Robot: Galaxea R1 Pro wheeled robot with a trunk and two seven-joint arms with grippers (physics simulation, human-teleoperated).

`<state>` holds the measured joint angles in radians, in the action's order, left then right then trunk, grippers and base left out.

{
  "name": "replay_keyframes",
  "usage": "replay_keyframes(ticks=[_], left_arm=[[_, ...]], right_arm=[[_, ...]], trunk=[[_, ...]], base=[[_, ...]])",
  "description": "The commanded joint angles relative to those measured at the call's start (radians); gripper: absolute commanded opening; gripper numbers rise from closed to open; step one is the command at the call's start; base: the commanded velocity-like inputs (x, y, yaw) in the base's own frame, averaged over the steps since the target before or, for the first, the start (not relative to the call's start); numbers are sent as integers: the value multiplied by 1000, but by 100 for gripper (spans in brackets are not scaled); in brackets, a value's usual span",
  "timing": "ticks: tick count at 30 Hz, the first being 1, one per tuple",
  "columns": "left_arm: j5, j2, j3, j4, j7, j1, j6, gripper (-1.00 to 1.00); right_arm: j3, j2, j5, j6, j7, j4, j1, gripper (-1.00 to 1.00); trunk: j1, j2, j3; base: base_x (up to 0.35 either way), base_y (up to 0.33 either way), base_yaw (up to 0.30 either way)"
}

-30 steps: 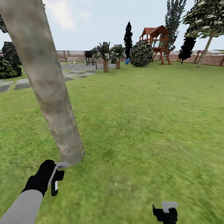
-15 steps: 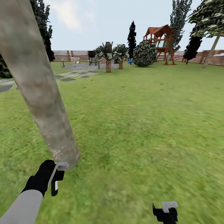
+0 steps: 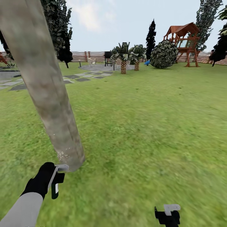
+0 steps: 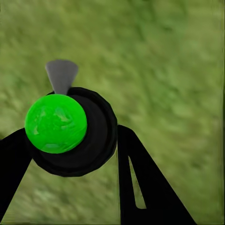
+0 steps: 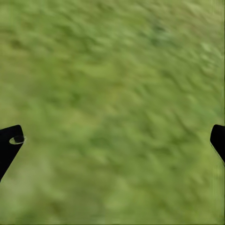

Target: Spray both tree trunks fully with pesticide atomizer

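Note:
A thick mottled grey-brown tree trunk [image 3: 47,94] leans across the left of the head view, rising out of the lawn. Whitish pesticide specks [image 3: 63,154] dot its lowest part. My left gripper [image 3: 55,183] is just in front of the trunk's base, shut on the pesticide atomizer, whose grey nozzle [image 3: 62,167] nearly touches the bark. In the left wrist view the atomizer [image 4: 56,123] is a black round body with a bright green cap and grey spout, held between the left gripper's [image 4: 72,140] black fingers. My right gripper [image 3: 167,216] hangs open over the grass, its opening [image 5: 112,143] holding nothing.
Green lawn stretches ahead and to the right. Grey stepping stones [image 3: 75,77] lead to a paved circle at back left. Short palms [image 3: 123,60], a round bush [image 3: 164,54], a wooden play tower [image 3: 184,41], dark narrow trees [image 3: 60,31] and the slat fence [image 3: 91,56] stand far off.
The whole picture has slid to the right, so the camera has turned left. Both grippers keep their places in the view, and the nozzle stays at the trunk's base.

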<state>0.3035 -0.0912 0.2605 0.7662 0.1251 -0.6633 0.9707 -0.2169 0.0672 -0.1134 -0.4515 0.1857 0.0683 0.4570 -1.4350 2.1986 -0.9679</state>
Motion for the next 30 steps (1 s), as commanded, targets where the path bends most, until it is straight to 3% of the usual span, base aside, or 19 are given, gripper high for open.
replay_keyframes(ticks=[1, 13, 16, 19, 25, 27, 28, 29, 30], left_arm=[[11, 1, 4, 1, 10, -1, 3, -100], [8, 6, 4, 3, 12, -2, 4, -100], [8, 9, -6, 60, 66, -24, 20, -100], [12, 3, -21, 50, 134, -116, 35, -100], [12, -10, -93, -19, 145, -207, 49, -100], [13, -25, -95, -39, 146, -211, 48, -100], [14, -46, -96, -47, 147, -212, 48, -100], [13, -86, -96, -53, 149, -212, 48, -100], [13, -101, -97, -55, 149, -211, 48, -100]], right_arm=[[-9, 0, -11, -3, 1, 0, 0, 100], [-9, 0, -10, -1, 0, -1, 0, 100], [-9, 0, -9, -1, 0, -1, 0, 100], [-9, 0, -10, -1, 0, -1, 0, 100], [-9, 0, -8, -1, 1, -1, 0, 100], [-9, 0, -8, -1, 1, -1, 0, 100], [-9, 0, -8, -1, 1, -1, 0, 100], [-9, 0, -8, -1, 1, -1, 0, 100], [-9, 0, -8, -1, 1, -1, 0, 100]], trunk=[[0, 0, -1], [0, 0, -1], [0, 0, -1], [0, 0, -1], [0, 0, -1], [0, 0, -1], [0, 0, -1], [0, 0, -1], [0, 0, -1]], base=[[168, -250, 276], [110, -168, 275], [0, 0, 274], [0, 0, 182], [0, 0, 13], [0, 0, 0], [0, 0, 0], [0, 0, 0], [0, 0, 0]])
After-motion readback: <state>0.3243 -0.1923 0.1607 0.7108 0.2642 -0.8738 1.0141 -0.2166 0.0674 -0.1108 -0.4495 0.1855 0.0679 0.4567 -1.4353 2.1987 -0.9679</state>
